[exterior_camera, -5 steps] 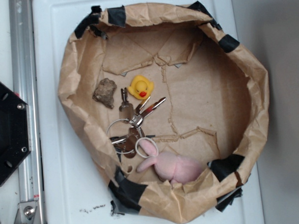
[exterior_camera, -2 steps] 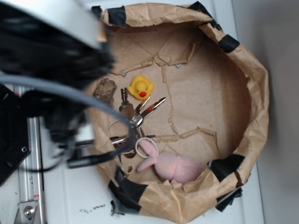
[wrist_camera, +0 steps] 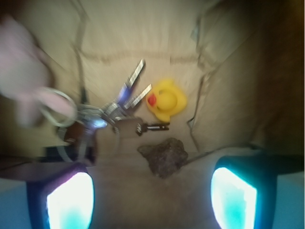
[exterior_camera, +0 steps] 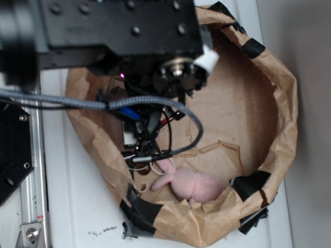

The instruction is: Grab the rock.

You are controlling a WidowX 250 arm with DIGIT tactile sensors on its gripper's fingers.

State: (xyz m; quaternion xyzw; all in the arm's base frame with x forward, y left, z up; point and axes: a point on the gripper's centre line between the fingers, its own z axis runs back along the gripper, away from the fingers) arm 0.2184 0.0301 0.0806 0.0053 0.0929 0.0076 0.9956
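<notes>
Rock was the target, yet the biggest thing in the exterior view was the arm (exterior_camera: 97,28), a black block filling the upper left of the frame and hanging over the paper bag (exterior_camera: 284,98). The bag sat on the white desk (exterior_camera: 71,214), its rim rolled down and taped, which made a shallow open bowl that a gripper could reach into from above. A pink plush rabbit (exterior_camera: 192,184) lay at the lower middle of that bowl.

In the wrist view the gripper (wrist_camera: 151,191) pointed down with its two lit fingers (wrist_camera: 70,200) wide apart at the lower corners of the frame, nothing held between them. The keys (wrist_camera: 114,107) were spread at centre left, and a yellow duck (wrist_camera: 166,100) sat just right of centre.

The rock (wrist_camera: 163,155) lay below the duck, near it and just beside a key tip, in the lower middle of the frame between the fingers but above them. That placing suggested the arm had been lined up over the rock for a descent, with the keys close enough to be caught by mistake.
</notes>
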